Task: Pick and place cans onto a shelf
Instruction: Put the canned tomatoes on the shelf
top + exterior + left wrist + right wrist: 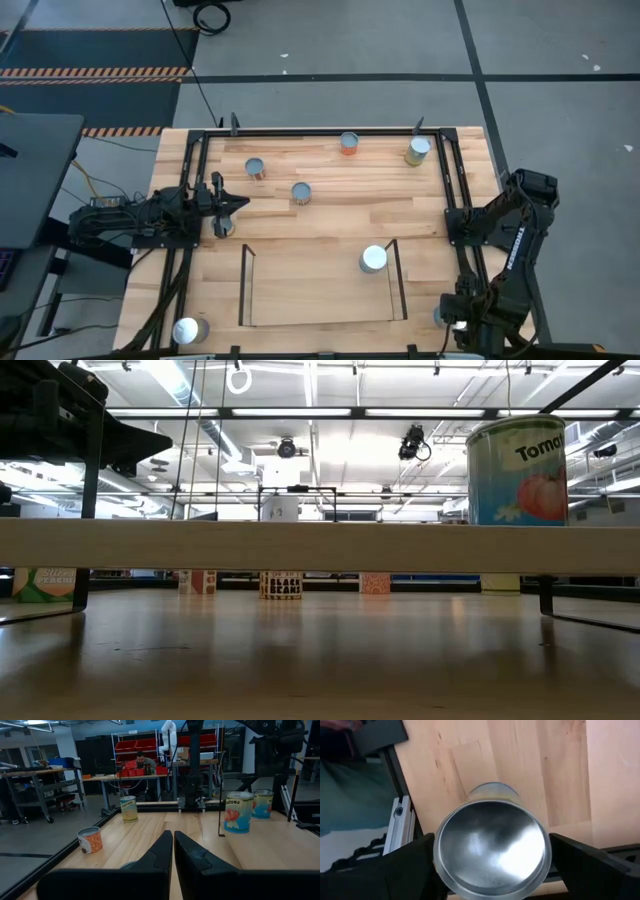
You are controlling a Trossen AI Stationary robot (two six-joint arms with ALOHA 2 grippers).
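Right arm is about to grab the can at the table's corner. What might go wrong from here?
1. The open right gripper straddles the silver-topped metal can beside the table's black edge frame; an off-centre close may knock it against the frame or tip it.
2. A white-topped tomato can already stands on the light wood shelf just inside its right rail; the new can may strike either going in.

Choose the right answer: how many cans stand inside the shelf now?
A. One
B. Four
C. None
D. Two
A. In the high view, only one can stands within the rails of the shelf, near its right rail; the other cans in view stand on the table outside it.
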